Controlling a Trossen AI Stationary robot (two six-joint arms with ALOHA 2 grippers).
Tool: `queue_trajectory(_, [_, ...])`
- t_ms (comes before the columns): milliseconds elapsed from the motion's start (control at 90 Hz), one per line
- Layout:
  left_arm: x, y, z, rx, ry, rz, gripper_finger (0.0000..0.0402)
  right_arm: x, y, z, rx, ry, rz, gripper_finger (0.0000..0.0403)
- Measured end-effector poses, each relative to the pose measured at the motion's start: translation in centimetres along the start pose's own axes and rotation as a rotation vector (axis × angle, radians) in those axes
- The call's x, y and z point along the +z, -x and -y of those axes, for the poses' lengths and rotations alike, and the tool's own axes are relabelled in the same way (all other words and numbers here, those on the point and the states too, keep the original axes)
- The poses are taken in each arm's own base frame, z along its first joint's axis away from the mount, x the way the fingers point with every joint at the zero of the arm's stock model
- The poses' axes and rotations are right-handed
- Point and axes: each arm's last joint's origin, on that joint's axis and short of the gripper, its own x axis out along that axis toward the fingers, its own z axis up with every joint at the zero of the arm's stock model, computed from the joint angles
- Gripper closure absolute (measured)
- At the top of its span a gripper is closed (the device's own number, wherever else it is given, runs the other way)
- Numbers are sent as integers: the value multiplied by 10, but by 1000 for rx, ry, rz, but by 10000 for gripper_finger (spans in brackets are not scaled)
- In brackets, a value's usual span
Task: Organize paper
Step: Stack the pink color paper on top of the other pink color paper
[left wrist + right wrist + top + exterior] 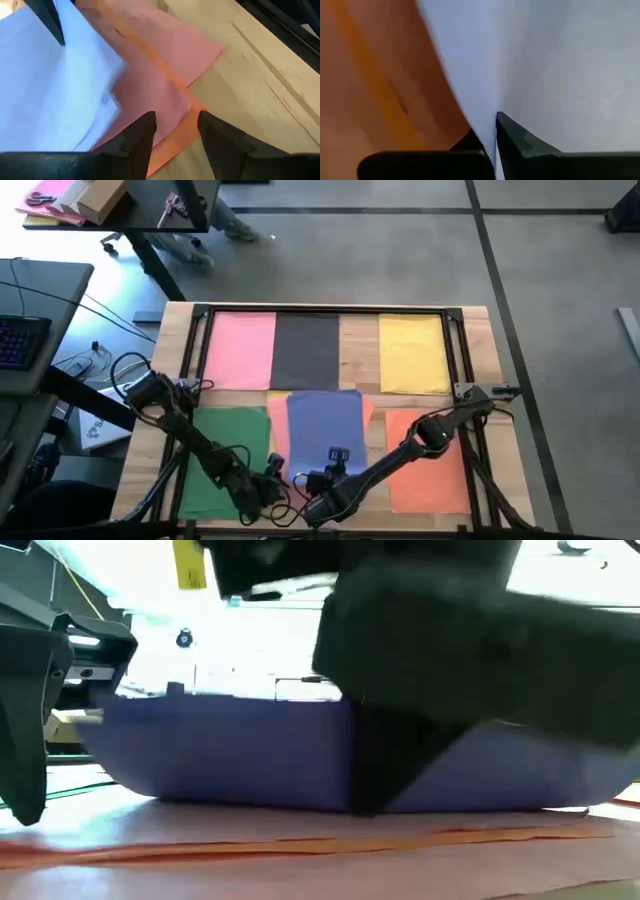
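High view. More than 6 sheets of paper lay on the wooden surface (480, 340). The far row held the pink sheet (240, 350), the dark grey sheet (306, 350) and the yellow sheet (413, 352), side by side and flat. The near row held the green sheet (232, 455) at left, the blue sheet (325, 428) in the middle and the orange sheet (430, 465) at right. The right tool (337, 463) reached in from the right and met the near edge of the blue sheet, probably to shift it into line with the row. The left tool (272, 472) sat just left of it, at the near right corner of the green sheet.

Low view. The blue sheet (230, 755) bowed upward off the surface, its near edge raised where a dark tool came down on it. Orange paper (300, 840) lay flat beneath. A 2nd dark tool part stood at the left edge, apart from the sheet.

Left wrist view. The left tool (176, 137) was spread, with nothing between its fingers. Pink and orange paper lay just ahead of it. The blue sheet (55, 95) rose beside it, with a finger of the other tool on its raised edge.

Right wrist view. The right tool (490, 135) was pressed together, pinching the edge of the blue sheet (560, 70), which ran up between both fingers. Orange paper (370, 80) lay beside and below.
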Motion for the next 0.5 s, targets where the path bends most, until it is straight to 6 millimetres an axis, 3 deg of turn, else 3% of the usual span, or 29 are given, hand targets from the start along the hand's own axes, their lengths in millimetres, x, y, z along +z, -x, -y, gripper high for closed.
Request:
queue_trajectory(233, [-4, -6, -3, 101, -10, -3, 257, 8, -7, -3, 92, 38, 3, 403])
queue_trajectory(500, [2, 1, -4, 41, -3, 10, 257, 7, -9, -3, 96, 42, -7, 403])
